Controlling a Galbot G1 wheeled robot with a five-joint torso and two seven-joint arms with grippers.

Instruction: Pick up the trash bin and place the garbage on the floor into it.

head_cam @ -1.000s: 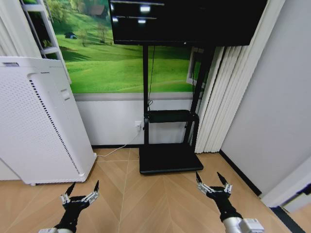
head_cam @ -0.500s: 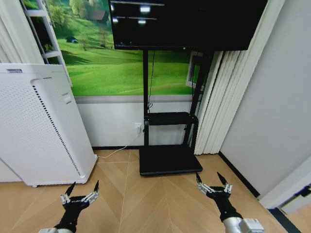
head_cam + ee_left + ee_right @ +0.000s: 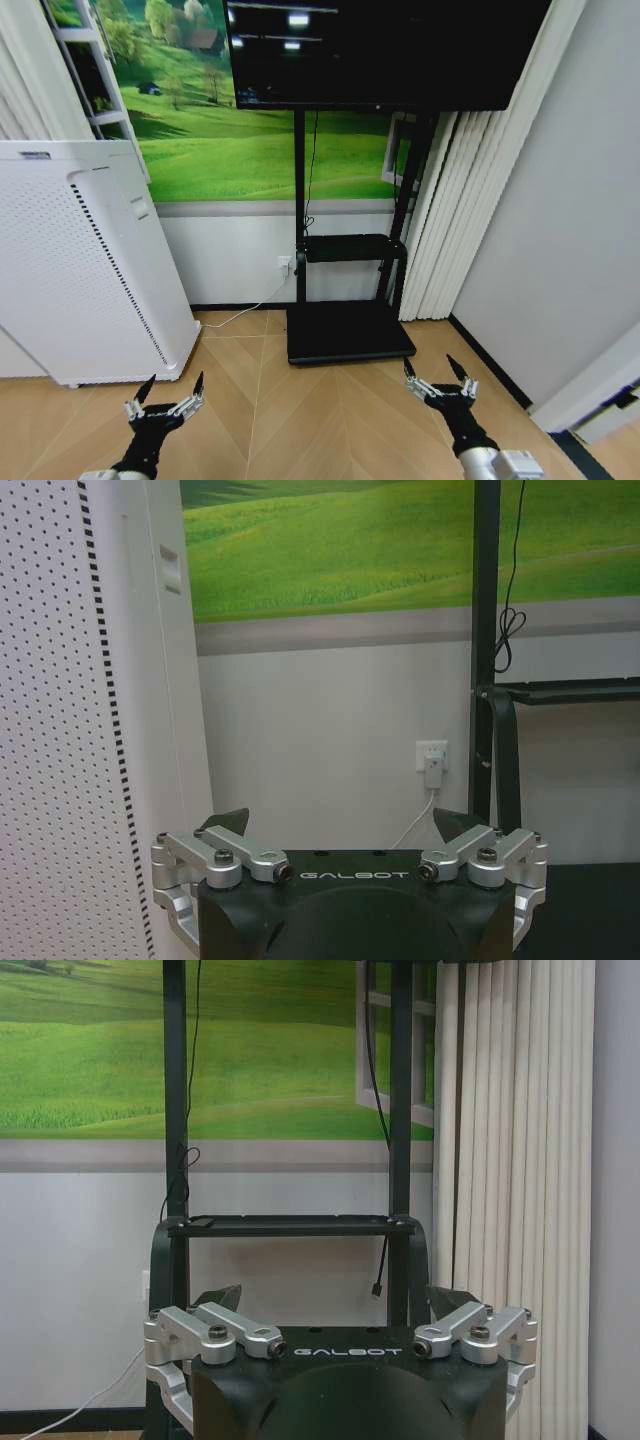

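Left claw low at the near left of the head view, over the floor — fingers spread wide, nothing between them, touching nothing. Right claw low at the near right, fingers likewise spread wide and empty, held above the chevron planks.

The floor ahead is light wood-look planking. Where the bin and the garbage are, I cannot tell from these views.

Surroundings: a tall white appliance with a perforated face stands on the floor at the left, near the left claw but apart from it. A black TV stand rises in the middle against the wall, with a dark screen on top, a small shelf partway up and a flat black base on the floor. A green meadow mural covers the wall behind. White vertical blinds hang to the right of the stand. A wall socket with a plug and white cable sits low on the wall beside the stand's post.
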